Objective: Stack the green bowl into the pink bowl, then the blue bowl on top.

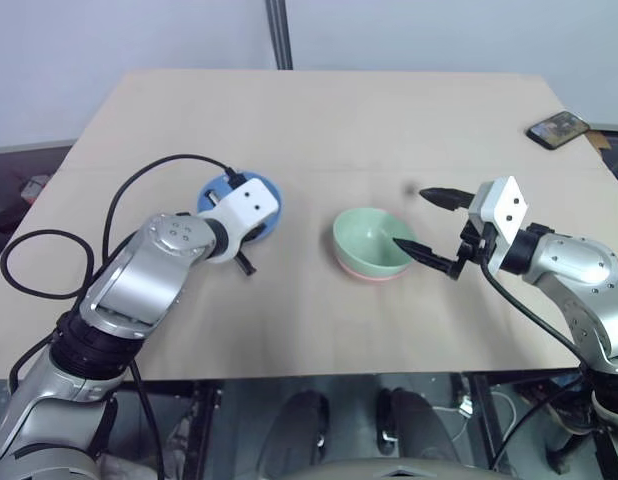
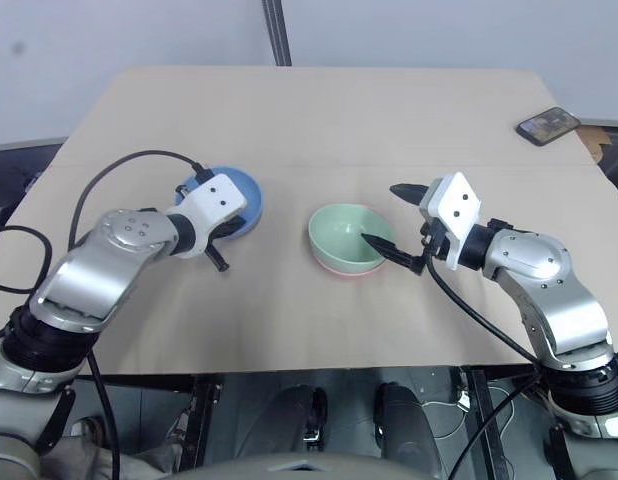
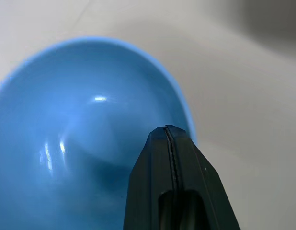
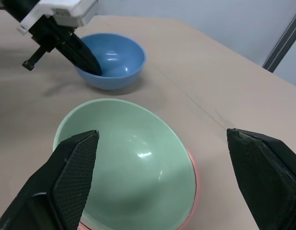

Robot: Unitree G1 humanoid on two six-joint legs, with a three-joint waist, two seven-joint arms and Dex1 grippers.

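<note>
1. Left tool (image 3: 169,143) is shut, fingers pressed together at the blue bowl's (image 1: 269,215) near rim; whether the rim is pinched, unclear.
2. Right tool (image 1: 429,222) is spread wide, empty, just right of the green bowl (image 1: 371,238).
3. Green bowl sits nested in the pink bowl (image 1: 374,272), mid-bench (image 1: 389,110).
4. Stack lies right of the blue bowl; bare bench between.

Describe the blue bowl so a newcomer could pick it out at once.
On the wooden table, look to the robot's left side, where the left claw reaches. The blue bowl sits there alone on the tabletop, that claw's shut fingers at its rim. Unlike the green bowl, nested in the pink bowl at the centre, it is sky blue and unstacked.
</note>
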